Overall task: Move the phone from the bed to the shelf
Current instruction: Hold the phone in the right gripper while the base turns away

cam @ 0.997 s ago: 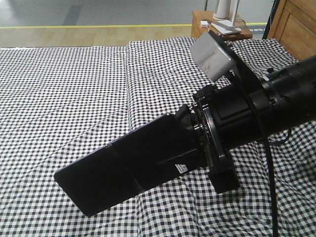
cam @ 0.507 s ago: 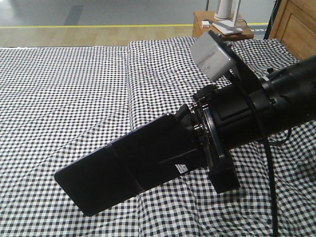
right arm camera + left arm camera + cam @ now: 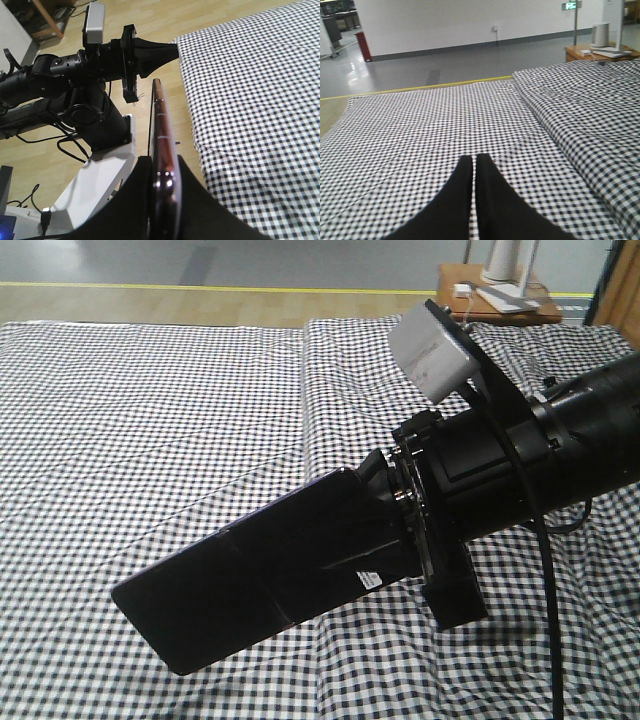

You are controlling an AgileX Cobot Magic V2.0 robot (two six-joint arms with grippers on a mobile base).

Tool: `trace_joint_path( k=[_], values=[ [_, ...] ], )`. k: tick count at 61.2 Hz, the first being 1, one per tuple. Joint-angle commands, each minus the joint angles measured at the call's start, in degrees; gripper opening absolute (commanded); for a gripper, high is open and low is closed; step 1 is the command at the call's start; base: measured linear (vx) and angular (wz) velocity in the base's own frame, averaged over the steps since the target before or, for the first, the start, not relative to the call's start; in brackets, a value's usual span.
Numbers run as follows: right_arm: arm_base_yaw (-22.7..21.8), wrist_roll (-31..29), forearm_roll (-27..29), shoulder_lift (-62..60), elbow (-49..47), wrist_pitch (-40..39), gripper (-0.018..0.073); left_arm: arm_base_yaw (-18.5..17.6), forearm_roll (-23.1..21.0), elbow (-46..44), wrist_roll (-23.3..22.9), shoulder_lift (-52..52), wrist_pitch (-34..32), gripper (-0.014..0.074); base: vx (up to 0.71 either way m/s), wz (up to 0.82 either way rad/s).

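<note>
The phone (image 3: 250, 580) is a flat black glossy slab with a seam across it. It hangs tilted above the bed (image 3: 150, 420), which has a checked cover. My right gripper (image 3: 385, 530) is shut on the phone's near end. In the right wrist view the phone (image 3: 160, 120) shows edge-on with a rose-gold rim, pinched between the black fingers (image 3: 192, 200) of the right gripper (image 3: 162, 167). My left gripper (image 3: 474, 160) is shut with nothing in it, low over the bed (image 3: 420, 125). The same left gripper (image 3: 172, 48) points at the bed's edge. I cannot make out the shelf for certain.
A small brown bedside table (image 3: 500, 295) with a white lamp base stands beyond the bed's far right corner; it also shows in the left wrist view (image 3: 600, 50). The robot's white base (image 3: 95, 190) and cables sit on the wooden floor. A slanted wooden piece (image 3: 47, 20) is at the top left.
The bed's fold and the bedside table have slid to the right in the front view. The phone stays in the same place in the right gripper's hold.
</note>
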Motion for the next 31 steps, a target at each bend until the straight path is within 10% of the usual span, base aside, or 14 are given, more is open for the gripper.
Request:
trace_joint_path(
  k=[1, 31],
  values=[
    [-0.05, -0.12, 5.68, -1.78, -1.43, 3.19, -0.0003, 0.07, -0.52, -1.32, -0.33, -0.21, -4.07, 0.0001, -0.09, 0.30],
    [-0.05, -0.12, 5.73, -1.78, -1.43, 3.20, -0.0003, 0.07, -0.52, -1.32, -0.33, -0.21, -4.07, 0.0001, -0.10, 0.41]
  ],
)
